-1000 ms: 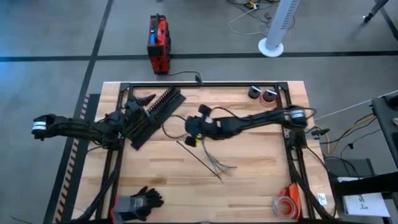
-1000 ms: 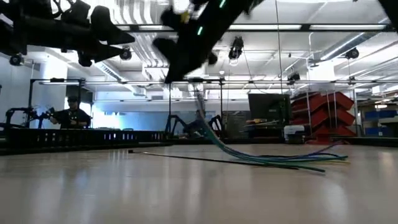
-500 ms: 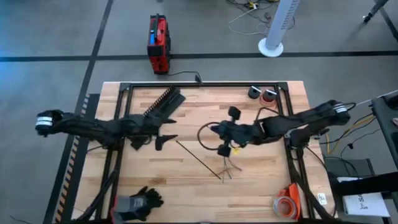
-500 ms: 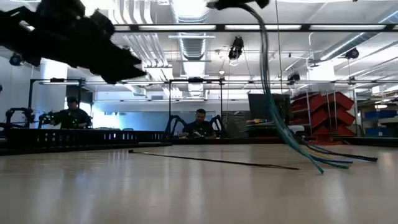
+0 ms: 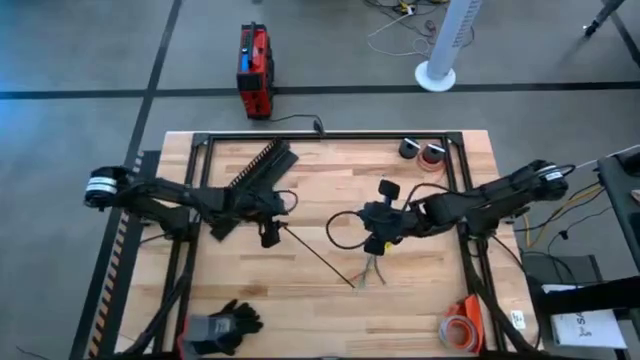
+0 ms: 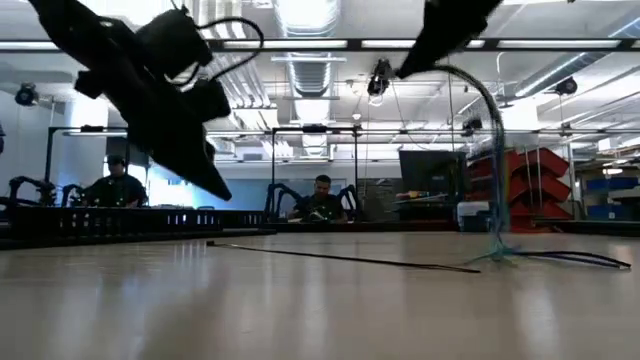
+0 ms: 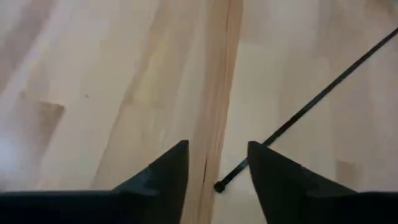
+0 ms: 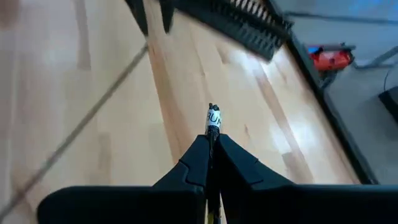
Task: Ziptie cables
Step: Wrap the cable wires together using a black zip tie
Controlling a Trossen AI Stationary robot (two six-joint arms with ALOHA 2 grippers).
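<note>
The right gripper (image 5: 378, 240) sits near the middle of the table (image 5: 420, 300), its fingers pressed together on the cables (image 5: 372, 268), which it holds by one end so the bundle hangs down and only the fanned tips touch the wood; in the low view the cables (image 6: 492, 180) drop in an arc and splay on the surface. Held up like this, the wires are gathered into one strand, which looks meant to give a tie something to wrap around. In the right wrist view a white label (image 8: 213, 116) sticks up just past the closed fingers. The left gripper (image 5: 268, 236) hovers just left of centre with its fingers apart, right over the head end of the zip tie (image 5: 318, 258), a thin black strip lying flat and running diagonally toward the cable tips; the left wrist view shows that zip tie (image 7: 298, 115) with its head between the open fingers (image 7: 165, 177), so a pickup seems the step in hand. Counted: two arms, one bundle of cables, one zip tie on the table, one slotted strip (image 5: 252, 180) at the far left, one pair of gloves (image 5: 220, 325) at the near left edge, two tape rolls (image 5: 422, 152) at the far right and one orange item (image 5: 462, 325) near right. Two people sit in the room beyond.
</note>
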